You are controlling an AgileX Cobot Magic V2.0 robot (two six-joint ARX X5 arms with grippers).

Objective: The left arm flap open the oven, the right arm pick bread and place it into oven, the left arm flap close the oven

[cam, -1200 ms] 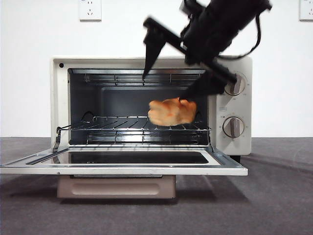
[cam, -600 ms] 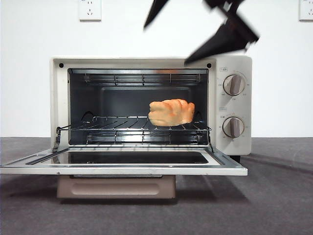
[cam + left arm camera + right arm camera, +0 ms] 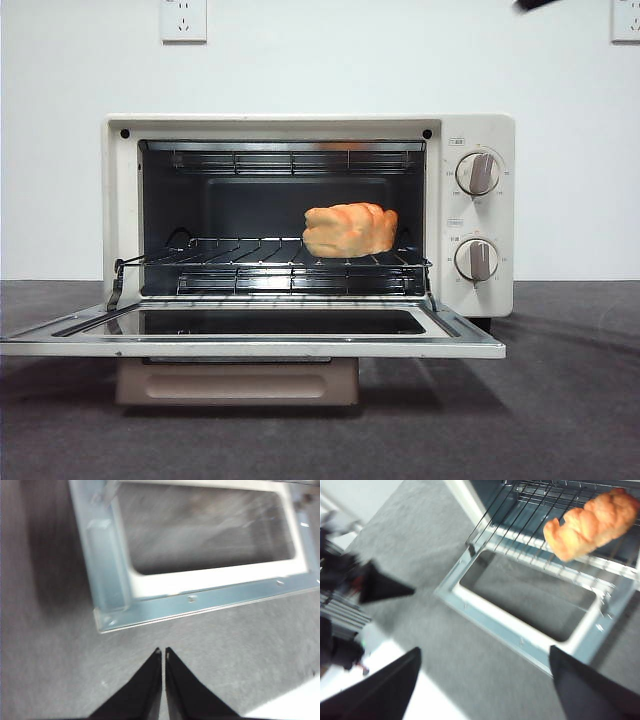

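The bread (image 3: 350, 230) sits on the wire rack (image 3: 270, 262) inside the oven (image 3: 300, 215), right of centre — door (image 3: 250, 335) flat open. Right gripper (image 3: 482, 680) spread wide and empty, drawn up and away from the bread; left gripper (image 3: 163, 652) pinched nearly closed, over the table (image 3: 560, 400) just off the door's corner.

No legible text anywhere.
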